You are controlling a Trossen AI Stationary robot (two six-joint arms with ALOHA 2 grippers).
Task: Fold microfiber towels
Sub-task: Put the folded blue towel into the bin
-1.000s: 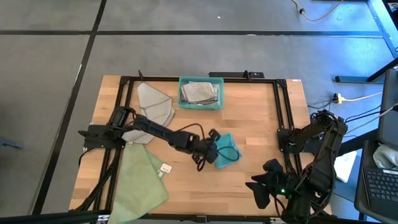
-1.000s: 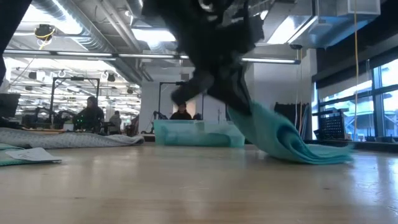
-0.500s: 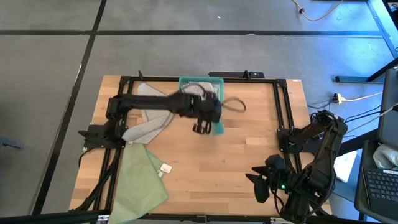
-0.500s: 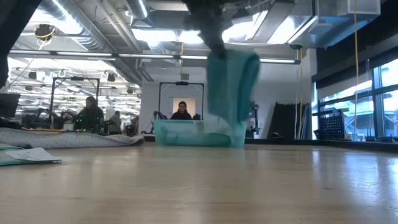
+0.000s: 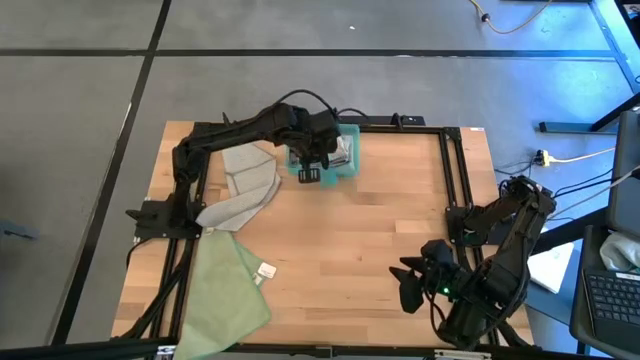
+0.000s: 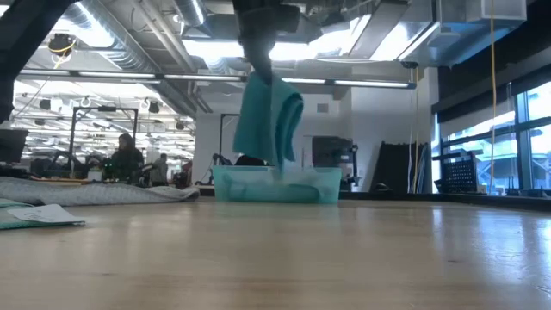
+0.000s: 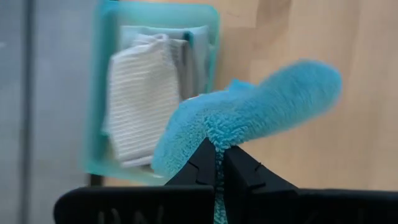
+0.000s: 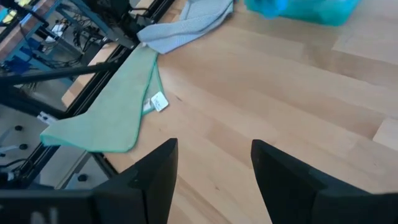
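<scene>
Teal towel (image 6: 269, 120) hanging folded over bin (image 6: 275, 185) at table's (image 5: 380, 250) far edge, pinched in closed left gripper (image 7: 219, 163). Folded grey towel (image 7: 146, 96) inside bin. Grey towel (image 5: 245, 180) and green towel (image 5: 225, 290) lying at left. Right gripper (image 8: 211, 171) part open, empty, near front right corner.

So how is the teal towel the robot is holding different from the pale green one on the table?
The teal towel hangs bunched in the air from the left gripper, over the teal bin; the pale green towel lies spread flat at the table's front left corner, untouched. The green one shows a small white tag; none shows on the teal one. Both look soft.
</scene>
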